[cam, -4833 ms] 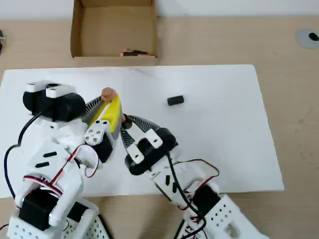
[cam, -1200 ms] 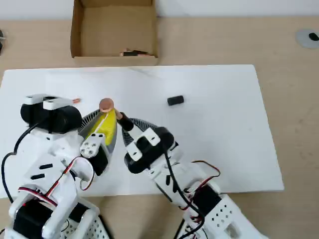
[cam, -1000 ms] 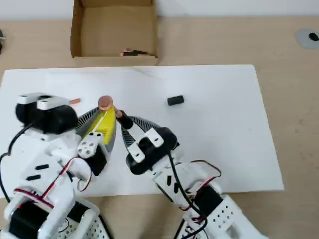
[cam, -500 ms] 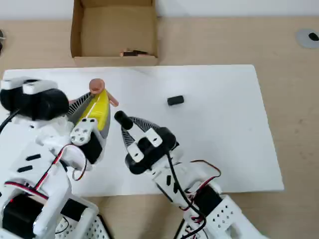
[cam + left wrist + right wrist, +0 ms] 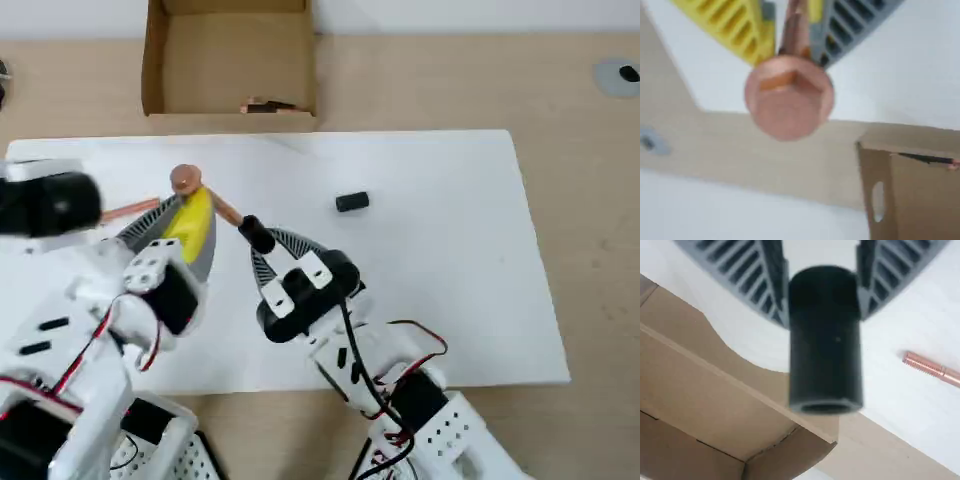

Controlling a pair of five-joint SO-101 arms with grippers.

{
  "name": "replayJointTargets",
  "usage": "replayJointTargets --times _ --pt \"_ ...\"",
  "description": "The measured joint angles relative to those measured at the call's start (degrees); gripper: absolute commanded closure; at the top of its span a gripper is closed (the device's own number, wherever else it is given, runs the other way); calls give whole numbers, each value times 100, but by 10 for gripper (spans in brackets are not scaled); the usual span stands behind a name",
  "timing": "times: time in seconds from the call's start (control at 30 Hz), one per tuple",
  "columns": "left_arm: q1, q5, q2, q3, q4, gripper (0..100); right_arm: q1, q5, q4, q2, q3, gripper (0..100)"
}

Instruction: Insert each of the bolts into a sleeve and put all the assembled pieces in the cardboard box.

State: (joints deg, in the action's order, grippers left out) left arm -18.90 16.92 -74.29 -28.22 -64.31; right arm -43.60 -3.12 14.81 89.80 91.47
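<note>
The left hand (image 5: 185,197), with one yellow and one grey ribbed finger, was clamped on a copper-coloured metal bolt (image 5: 185,179). The bolt's round flanged head stood just beyond the fingertips. The yellow finger covered the middle of the shank, and a bare copper length ran on toward the right hand (image 5: 262,245). The right hand, both fingers grey, was clamped on a short black cylindrical sleeve (image 5: 254,233) over the white sheet (image 5: 440,280) on the light wooden table (image 5: 590,200).

In the high view the shank's end met the sleeve; whether it entered the bore could not be determined. In the right wrist view a threaded copper shank end (image 5: 927,366), cut off by the frame edge, stood apart from the sleeve. Which bolt it belonged to could not be told.

A second copper bolt (image 5: 125,210) lay on the sheet, partly hidden by the left arm. A second black sleeve (image 5: 351,201) lay well apart from both hands. The open brown cardboard box (image 5: 152,70) held a small dark-and-copper piece (image 5: 268,105) against its near wall, too small to resolve.
</note>
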Motion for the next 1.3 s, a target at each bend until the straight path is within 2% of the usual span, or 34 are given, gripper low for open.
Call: replayJointTargets --times 0.23,0.4,0.57,0.77,1.13,1.3 --pt "334 396 -545 343 -114 991 0 0 0 0 0 988" --pt "334 404 -615 360 -527 991 0 0 0 0 0 988" --pt "79 404 -607 360 -554 991 0 0 0 0 0 988" --pt "79 308 -185 360 -554 991 0 0 0 0 0 988" --pt "70 -18 105 -237 -62 991 0 0 0 0 0 988" --pt "475 -18 141 -941 545 991 0 0 0 0 0 988"
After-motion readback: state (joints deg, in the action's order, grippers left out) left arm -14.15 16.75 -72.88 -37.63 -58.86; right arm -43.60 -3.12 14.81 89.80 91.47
